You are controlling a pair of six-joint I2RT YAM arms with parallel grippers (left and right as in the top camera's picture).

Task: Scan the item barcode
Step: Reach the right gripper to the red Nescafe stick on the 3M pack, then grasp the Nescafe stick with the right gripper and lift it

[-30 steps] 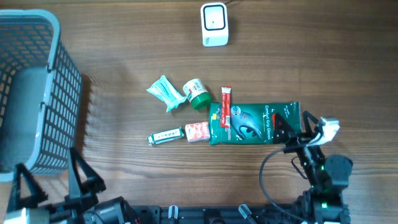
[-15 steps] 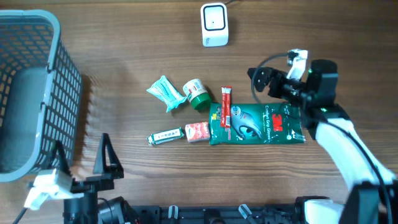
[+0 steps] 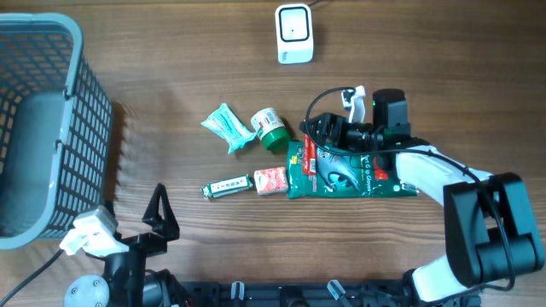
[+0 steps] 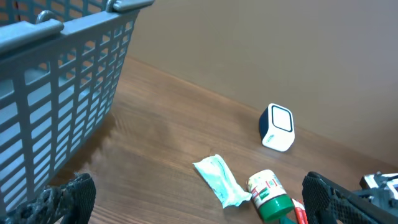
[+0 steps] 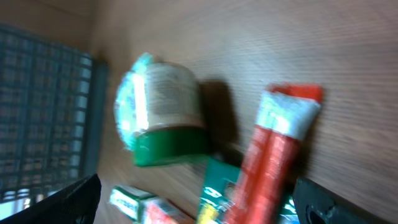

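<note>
1. Sitting nearest the robot's base, well to the near-left of the green glove packet (image 3: 358, 169), the left gripper (image 4: 202, 198) has its jaws spread wide and holds nothing.
2. Six small items lie on the worktop (image 3: 171, 68), none of them held. The glove packet is one. One white tube box (image 3: 226, 186) lies off its near-left end, and one red-and-white pack (image 3: 270, 179) touches that end.
3. One red stick sachet (image 5: 273, 155) lies across the packet's far-left corner. One green-capped jar (image 3: 271, 128) and one pale teal pouch (image 3: 228, 128) lie just beyond the packet's left end.
4. The right gripper (image 3: 316, 132) hangs over the packet's far-left corner, above the sachet. Its jaws are wide apart and grip nothing.
5. One white barcode scanner (image 3: 294, 34) stands well beyond the packet's far edge.
6. One grey basket (image 3: 90, 145) sits far to the packet's left.
</note>
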